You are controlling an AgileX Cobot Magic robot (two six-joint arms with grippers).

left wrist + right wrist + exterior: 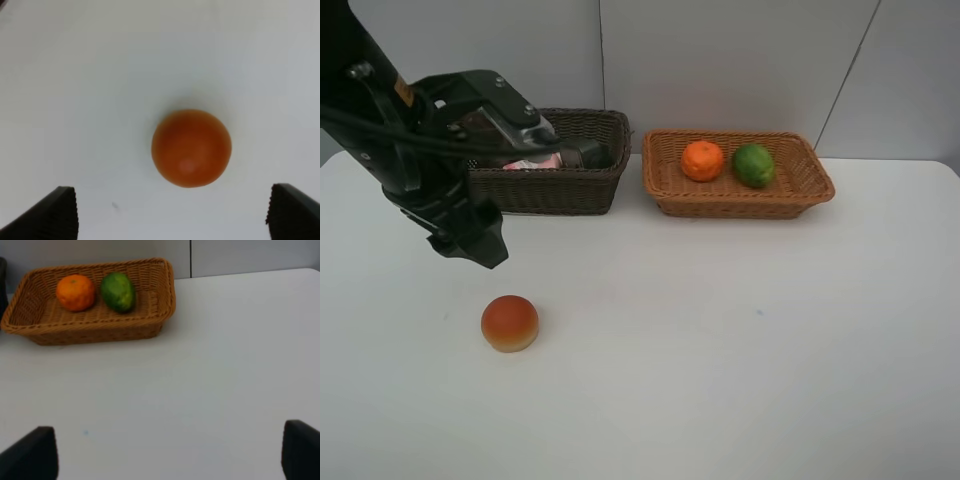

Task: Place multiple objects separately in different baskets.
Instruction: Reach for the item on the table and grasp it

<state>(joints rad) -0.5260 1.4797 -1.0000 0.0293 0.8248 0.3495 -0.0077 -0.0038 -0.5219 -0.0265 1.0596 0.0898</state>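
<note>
Now poised: the left gripper (172, 215) hangs wide open and empty above the red-orange bun (510, 323) on the white table (740, 340).

To grasp it well, the gripper should descend centred on the bun and close gently, since it looks soft. The right gripper (170, 455), also open and empty, faces the light basket (665, 185) holding the orange (702, 160) and green fruit (754, 165); the dark basket (590, 190) stands beside.

Black cabled arm (430, 160), seemingly ridged jaws.
</note>
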